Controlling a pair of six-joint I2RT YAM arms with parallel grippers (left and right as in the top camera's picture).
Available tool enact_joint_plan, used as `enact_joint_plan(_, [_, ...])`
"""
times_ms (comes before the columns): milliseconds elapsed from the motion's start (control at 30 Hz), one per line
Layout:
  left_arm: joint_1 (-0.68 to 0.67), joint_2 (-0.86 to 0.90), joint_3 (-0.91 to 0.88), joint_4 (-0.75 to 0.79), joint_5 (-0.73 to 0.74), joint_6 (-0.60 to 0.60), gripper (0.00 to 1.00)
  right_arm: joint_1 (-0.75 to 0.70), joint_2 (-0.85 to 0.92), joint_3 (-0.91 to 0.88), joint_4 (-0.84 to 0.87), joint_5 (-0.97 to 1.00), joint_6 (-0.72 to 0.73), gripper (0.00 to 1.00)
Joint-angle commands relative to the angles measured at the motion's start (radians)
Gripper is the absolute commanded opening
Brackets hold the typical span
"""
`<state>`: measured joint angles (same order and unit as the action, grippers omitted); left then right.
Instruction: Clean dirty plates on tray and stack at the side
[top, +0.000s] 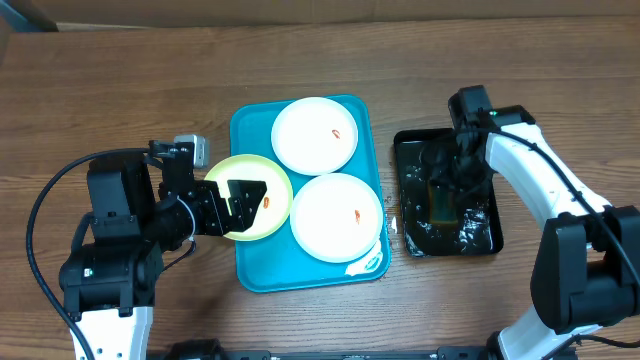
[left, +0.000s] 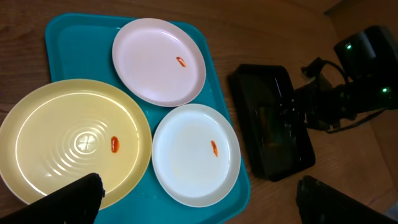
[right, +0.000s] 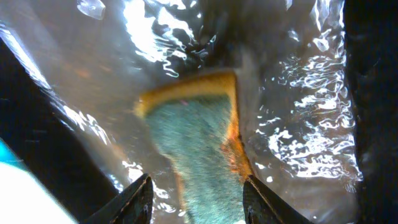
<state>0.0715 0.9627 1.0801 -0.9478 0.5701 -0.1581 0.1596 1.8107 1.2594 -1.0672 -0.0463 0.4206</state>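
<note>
Three plates lie on the turquoise tray (top: 250, 270): a white plate (top: 314, 134) at the back, a white plate (top: 337, 217) at the front right, and a pale yellow-green plate (top: 232, 170) at the left, each with a small orange-red smear. All three show in the left wrist view: (left: 159, 61), (left: 196, 154), (left: 68, 137). My left gripper (top: 243, 195) is open, hovering over the yellow-green plate. My right gripper (right: 196, 198) is open in the black tray, its fingers either side of a green-and-yellow sponge (right: 193, 137) lying in water.
The smaller black tray (top: 480, 235) holding water stands right of the turquoise tray, also visible in the left wrist view (left: 273, 124). Bare wooden table (top: 120, 90) surrounds both trays.
</note>
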Motion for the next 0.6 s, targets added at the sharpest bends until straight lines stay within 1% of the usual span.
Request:
enact_joint_plan(0, [-0.006,0.000,0.022,0.003,-0.005,0.004,1.00,0.004,-0.018,-0.106,0.035,0.000,0.022,0.46])
enact_joint_plan(33, [-0.006,0.000,0.022,0.003,-0.005,0.004,1.00,0.004,-0.018,-0.135,0.060,0.000,0.022,0.45])
enact_joint_plan(100, [-0.006,0.000,0.022,0.003,-0.005,0.004,1.00,0.004,-0.018,-0.233,0.163,-0.049,0.021,0.32])
enact_joint_plan(133, [-0.006,0.000,0.022,0.003,-0.005,0.004,1.00,0.004,-0.018,-0.264,0.201,-0.060,0.022,0.24])
enact_joint_plan(200, [-0.006,0.000,0.022,0.003,-0.005,0.004,1.00,0.004,-0.018,-0.294,0.241,-0.060,0.022,0.04])
enact_joint_plan(300, [-0.006,0.000,0.022,0.002,-0.004,0.003,1.00,0.004,-0.025,-0.274,0.217,-0.059,0.018,0.04])
enact_joint_plan(467, [-0.006,0.000,0.022,-0.004,0.000,-0.008,1.00,0.002,-0.085,-0.185,0.111,-0.060,0.017,0.04])
enact_joint_plan(500, [-0.006,0.000,0.022,-0.010,0.000,-0.007,1.00,0.002,-0.102,-0.172,0.098,-0.060,0.017,0.11])
enact_joint_plan(567, [-0.006,0.000,0.022,-0.029,0.000,-0.007,1.00,0.002,-0.131,-0.157,0.089,-0.060,0.017,0.30])
